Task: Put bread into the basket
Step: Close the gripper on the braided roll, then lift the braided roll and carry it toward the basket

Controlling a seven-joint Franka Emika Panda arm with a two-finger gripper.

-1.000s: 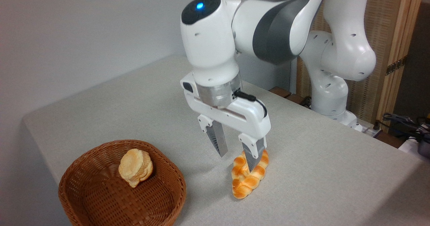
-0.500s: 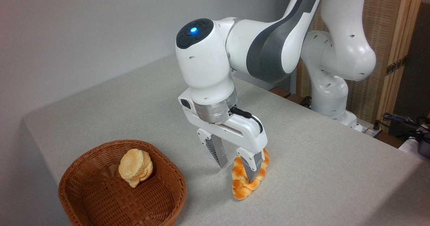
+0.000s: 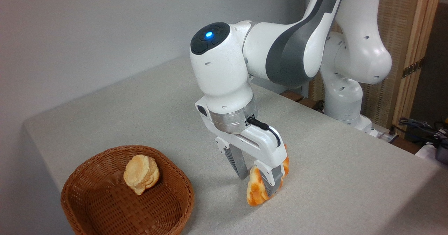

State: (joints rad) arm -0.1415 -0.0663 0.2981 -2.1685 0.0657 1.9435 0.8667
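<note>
The bread [image 3: 254, 192], a glossy golden-orange braided loaf, lies on the grey table to the right of the basket. My gripper [image 3: 258, 183] has come down over it and stands open, one finger on each side of the loaf. The near finger [image 3: 272, 179] covers much of the loaf's middle, and the gripper body hides the loaf's far end. The loaf looks tipped up onto its side between the fingers. The round brown wicker basket [image 3: 105, 151] sits at the lower left, a short way left of the gripper.
A pale round layered bun [image 3: 141, 173] rests inside the basket against its far wall. The table's left edge [image 3: 38, 147] runs close beside the basket. The arm's base [image 3: 344, 102] stands at the table's far right, with cables [image 3: 420, 126] beyond it.
The gripper has dropped lower and shifted slightly right, so its fingers now straddle the loaf near the table. The loaf has shifted a little right and tipped.
</note>
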